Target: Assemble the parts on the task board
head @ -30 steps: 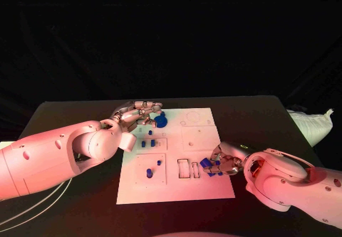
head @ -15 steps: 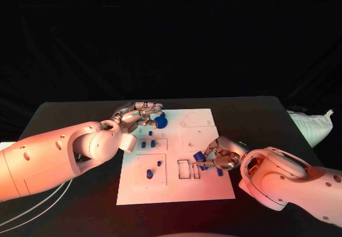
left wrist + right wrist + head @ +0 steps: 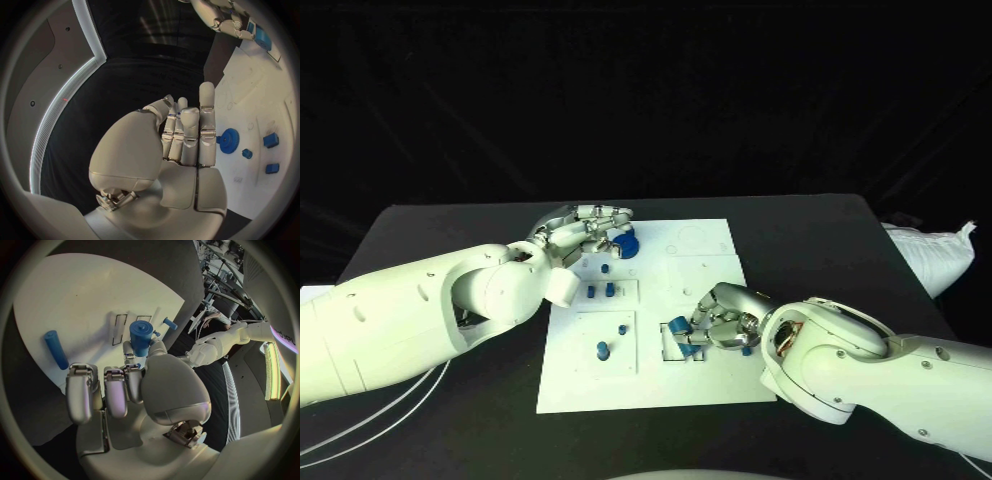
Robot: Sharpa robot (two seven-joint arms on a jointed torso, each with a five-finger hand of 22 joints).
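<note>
Your right hand (image 3: 720,325) has its fingers (image 3: 106,390) clenched around a blue cylindrical part (image 3: 141,337), which stands up out of the grasp in the right wrist view. Over the last second that hand has travelled left from the board's right edge and now sits over the pair of narrow rectangular slots (image 3: 672,343) in the lower middle of the head view. I read that as the carry being finished and the insertion about to begin; the part has not yet gone into a slot.

Your left hand (image 3: 578,232) has stayed at the upper left corner of the task board (image 3: 708,380), fingers curled in beside the blue gear (image 3: 229,140). They are not gripping it.

A loose blue peg (image 3: 55,349) lies on the board near your right hand, and small blue pieces (image 3: 599,291) stand in the left-hand recesses.

Your right fingers hide the part's middle, so its alignment is hard to judge.
</note>
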